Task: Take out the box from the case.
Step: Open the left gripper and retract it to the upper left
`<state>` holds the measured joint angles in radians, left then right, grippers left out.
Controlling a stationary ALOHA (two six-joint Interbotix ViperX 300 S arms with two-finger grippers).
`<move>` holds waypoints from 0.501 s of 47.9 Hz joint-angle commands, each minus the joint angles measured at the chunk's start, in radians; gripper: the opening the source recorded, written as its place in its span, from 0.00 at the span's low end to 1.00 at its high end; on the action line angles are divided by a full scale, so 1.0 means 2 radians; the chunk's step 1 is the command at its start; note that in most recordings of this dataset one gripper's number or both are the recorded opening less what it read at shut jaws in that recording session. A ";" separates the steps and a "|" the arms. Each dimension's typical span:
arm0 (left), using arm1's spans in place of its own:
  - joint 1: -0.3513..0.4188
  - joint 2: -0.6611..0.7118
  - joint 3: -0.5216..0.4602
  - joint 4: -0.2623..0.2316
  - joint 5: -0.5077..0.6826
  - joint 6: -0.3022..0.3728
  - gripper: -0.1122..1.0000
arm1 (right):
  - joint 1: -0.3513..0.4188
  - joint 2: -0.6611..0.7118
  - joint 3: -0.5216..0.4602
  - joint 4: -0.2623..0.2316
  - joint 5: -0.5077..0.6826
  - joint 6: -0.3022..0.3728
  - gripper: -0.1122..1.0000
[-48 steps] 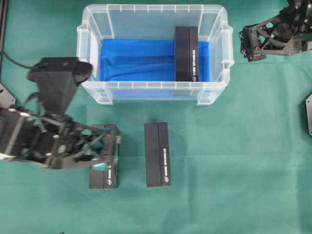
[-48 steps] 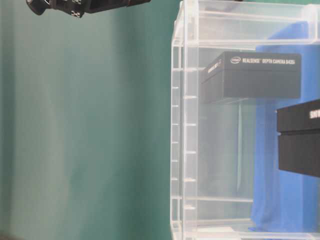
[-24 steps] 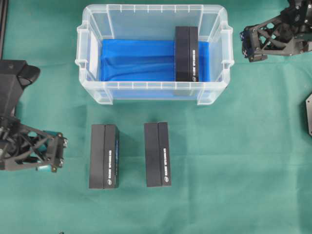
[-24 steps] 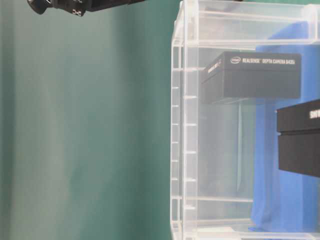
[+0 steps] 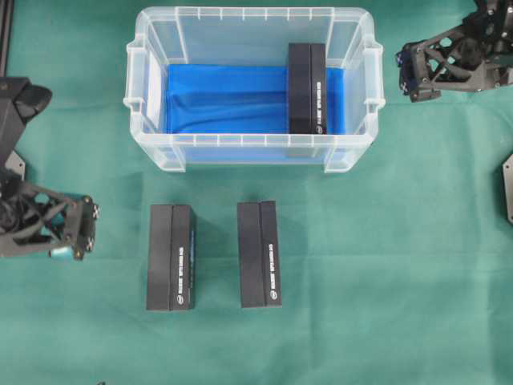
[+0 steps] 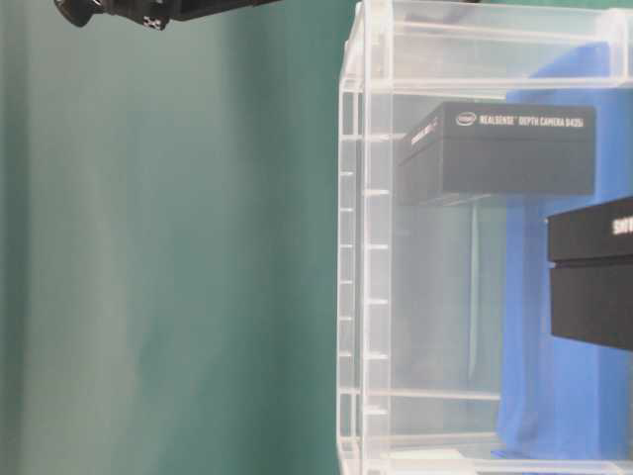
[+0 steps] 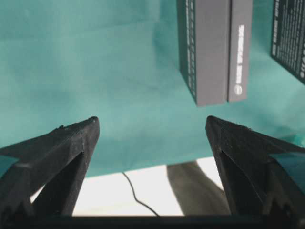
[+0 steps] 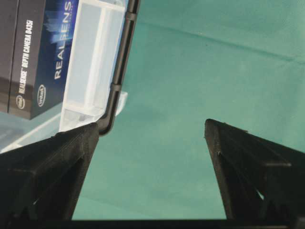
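Case (image 5: 252,152) at the far middle of the green worktop (image 5: 385,265), one box (image 5: 307,88) inside at its right end. Two boxes (image 5: 171,257) (image 5: 259,254) lie before it. Left claw (image 5: 80,228) and right claw (image 5: 407,76) open, empty.

The left arm's black skeletal claw (image 5: 80,228) sits low at the left edge of the overhead view, its two tapered black fingers (image 7: 62,152) spread wide with nothing between them. The right arm's matching black claw (image 5: 407,72) sits at the upper right of that view, its fingers (image 8: 238,157) likewise spread wide and holding nothing.
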<state>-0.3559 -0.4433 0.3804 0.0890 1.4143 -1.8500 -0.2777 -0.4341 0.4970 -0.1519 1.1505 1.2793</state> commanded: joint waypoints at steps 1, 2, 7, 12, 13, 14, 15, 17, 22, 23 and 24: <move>0.024 -0.015 0.000 0.002 -0.001 0.016 0.97 | 0.001 -0.008 -0.005 0.001 -0.001 0.002 0.92; 0.030 -0.018 0.002 0.001 -0.001 0.021 0.97 | 0.001 -0.008 -0.005 0.001 -0.001 0.002 0.92; 0.067 -0.031 0.011 0.000 0.001 0.048 0.97 | 0.001 -0.008 -0.005 0.001 -0.002 0.002 0.92; 0.109 -0.048 0.021 0.000 0.004 0.081 0.97 | 0.001 -0.008 -0.005 0.001 0.002 0.002 0.92; 0.117 -0.051 0.023 0.000 0.005 0.088 0.97 | 0.001 -0.008 -0.005 0.002 0.004 0.002 0.92; 0.124 -0.053 0.024 0.000 0.008 0.096 0.97 | 0.000 -0.008 -0.005 0.002 0.005 0.002 0.92; 0.131 -0.054 0.025 0.000 0.009 0.103 0.97 | 0.000 -0.008 -0.005 0.002 0.008 0.002 0.92; 0.146 -0.058 0.027 -0.002 0.015 0.119 0.97 | 0.001 -0.008 -0.005 0.002 0.012 0.002 0.92; 0.193 -0.061 0.027 -0.009 0.034 0.159 0.97 | 0.001 -0.008 -0.005 0.002 0.021 0.002 0.92; 0.201 -0.061 0.027 -0.011 0.036 0.166 0.97 | 0.001 -0.008 -0.005 0.002 0.023 0.002 0.92; 0.209 -0.061 0.027 -0.012 0.038 0.175 0.97 | 0.000 -0.008 -0.005 0.002 0.025 0.002 0.92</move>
<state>0.0046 -0.5568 0.4464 0.0721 1.4742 -1.5340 -0.2777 -0.4357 0.4970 -0.1503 1.1904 1.2809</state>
